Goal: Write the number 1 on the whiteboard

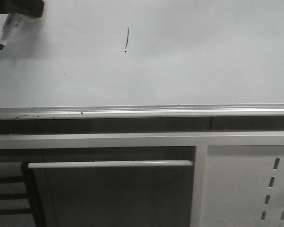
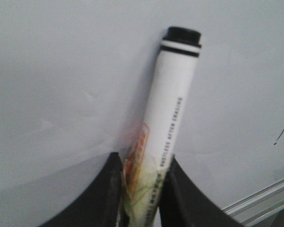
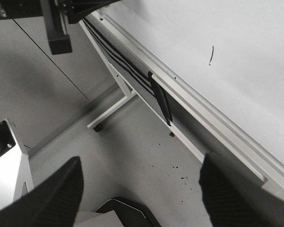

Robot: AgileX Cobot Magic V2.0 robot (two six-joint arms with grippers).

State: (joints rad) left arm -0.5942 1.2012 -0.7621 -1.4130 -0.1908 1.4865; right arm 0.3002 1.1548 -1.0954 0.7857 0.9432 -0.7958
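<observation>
The whiteboard (image 1: pixel 189 56) fills the upper front view. On it, left of centre, is the number 1 (image 1: pixel 127 39), a thin black stroke ending in a dot. My left gripper (image 1: pixel 20 10) is at the board's top left, far left of the stroke. It is shut on a white marker (image 1: pixel 8 30) whose dark tip points down-left. In the left wrist view the black fingers (image 2: pixel 104 189) clamp the marker (image 2: pixel 175 94), and the number 1 (image 2: pixel 283 130) shows at the edge. My right gripper (image 3: pixel 142 189) hangs open over the floor, away from the whiteboard (image 3: pixel 236 28) and the number 1 (image 3: pixel 211 53).
A silver rail (image 1: pixel 142 112) runs along the board's bottom edge. Below it are a white frame bar (image 1: pixel 108 164) and a perforated white panel (image 1: pixel 248 189). In the right wrist view the stand's leg (image 3: pixel 111 111) rests on the grey floor beside a white unit (image 3: pixel 7 175).
</observation>
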